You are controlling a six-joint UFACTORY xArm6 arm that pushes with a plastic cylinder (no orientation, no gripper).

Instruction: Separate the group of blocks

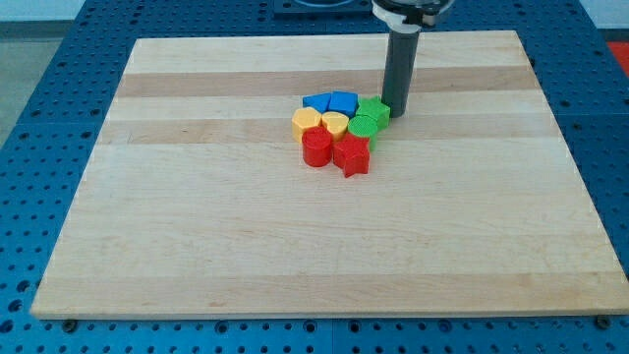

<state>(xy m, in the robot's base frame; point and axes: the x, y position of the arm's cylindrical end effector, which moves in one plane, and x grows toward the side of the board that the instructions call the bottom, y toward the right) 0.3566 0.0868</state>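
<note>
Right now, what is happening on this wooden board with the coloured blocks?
An arm with a dark rod is working on a tight cluster of eight blocks near the middle of the wooden board. My tip stands at the cluster's upper right edge, against the green blocks. To their left are two blue blocks, below those two yellow blocks, and at the bottom two red blocks. All the blocks are bunched together, none separated.

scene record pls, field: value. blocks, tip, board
board: wooden board on a blue pegboard table
cluster: eight blocks packed together, near the board's middle
top row: two blue blocks, green block
middle row: two yellow blocks, green block
bottom row: red cylinder, red star-like block
tip: my tip at the cluster's right edge, against the upper green block
</note>
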